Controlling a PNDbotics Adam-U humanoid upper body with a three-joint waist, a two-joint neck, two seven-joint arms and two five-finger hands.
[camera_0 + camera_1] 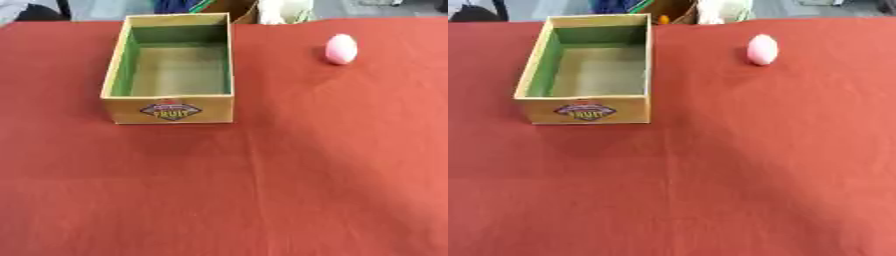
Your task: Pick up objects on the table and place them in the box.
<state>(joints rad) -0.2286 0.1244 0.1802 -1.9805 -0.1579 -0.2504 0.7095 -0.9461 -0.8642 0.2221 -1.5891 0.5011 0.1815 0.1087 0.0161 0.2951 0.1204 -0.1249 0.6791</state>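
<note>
the open wooden box [168, 107] holds nothing visible; 1 pink egg-shaped object [341, 49] lies apart; no hand shows.

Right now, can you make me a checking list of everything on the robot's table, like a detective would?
Surface: table covered with a red cloth, a faint crease running down its middle.
Job's things: one pink egg-shaped object lying on the cloth, to the right of the box and apart from it. Open wooden box, green inside, a FRUIT label on its near wall; nothing seen inside it.
Clutter: nothing seen on the cloth.
Hands: neither the left hand nor the right hand is in view, so their fingers cannot be checked.
Cables: nothing seen.
Surroundings: past the far edge, blurred things, one pale and one blue; what they are cannot be told.
</note>
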